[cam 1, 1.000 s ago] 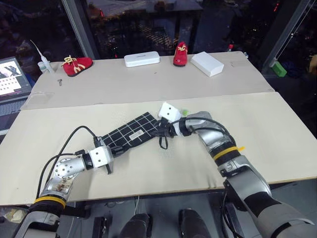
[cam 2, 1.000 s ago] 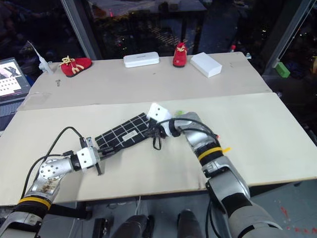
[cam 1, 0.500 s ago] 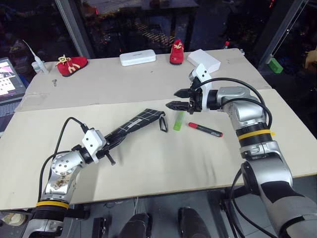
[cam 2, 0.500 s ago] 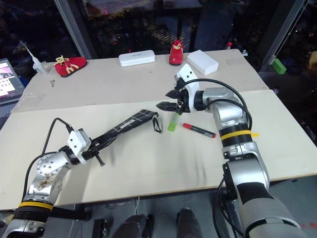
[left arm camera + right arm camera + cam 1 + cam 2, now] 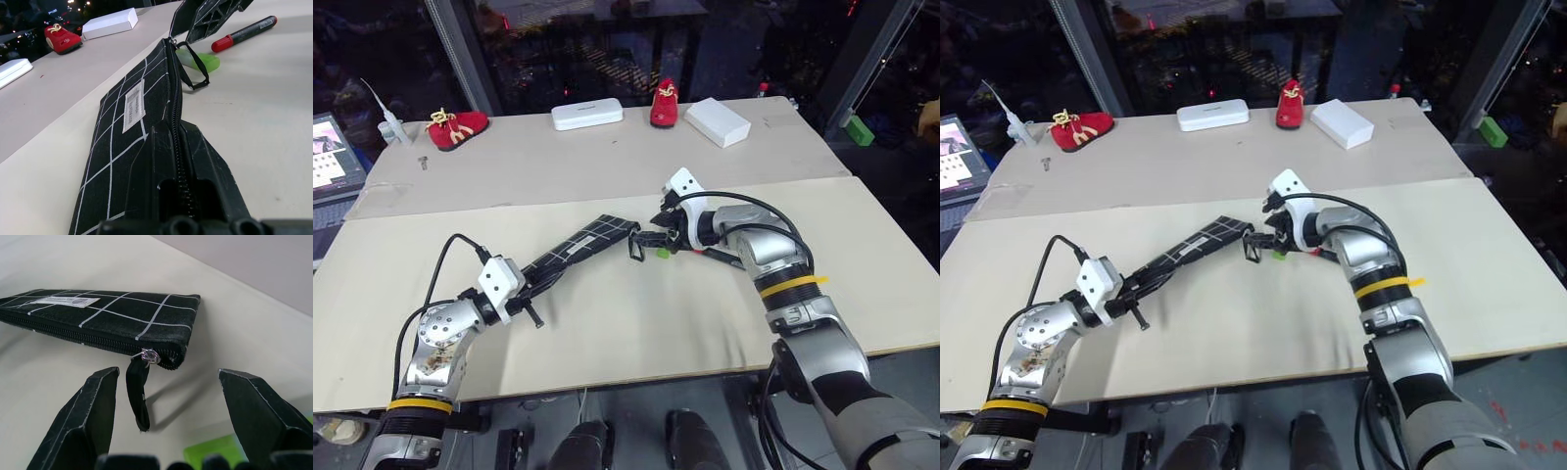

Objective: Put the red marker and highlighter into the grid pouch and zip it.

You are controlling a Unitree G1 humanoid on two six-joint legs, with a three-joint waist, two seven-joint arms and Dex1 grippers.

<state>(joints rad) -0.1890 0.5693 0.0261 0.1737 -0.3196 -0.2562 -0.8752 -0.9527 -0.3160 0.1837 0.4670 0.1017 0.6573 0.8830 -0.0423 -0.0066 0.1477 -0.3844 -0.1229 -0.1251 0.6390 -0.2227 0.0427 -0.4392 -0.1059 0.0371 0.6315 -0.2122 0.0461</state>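
At mid-table, my right gripper has swung back beside the grid pouch, jaws spread; left gripper stays clamped on its near end.

The grid pouch is black with thin white grid lines, a small white label and a black zipper cord. The highlighter is light green, and the red marker has a black barrel with a red cap. The bench is pale beige; at its far edge sit two red shoes and two white boxes.
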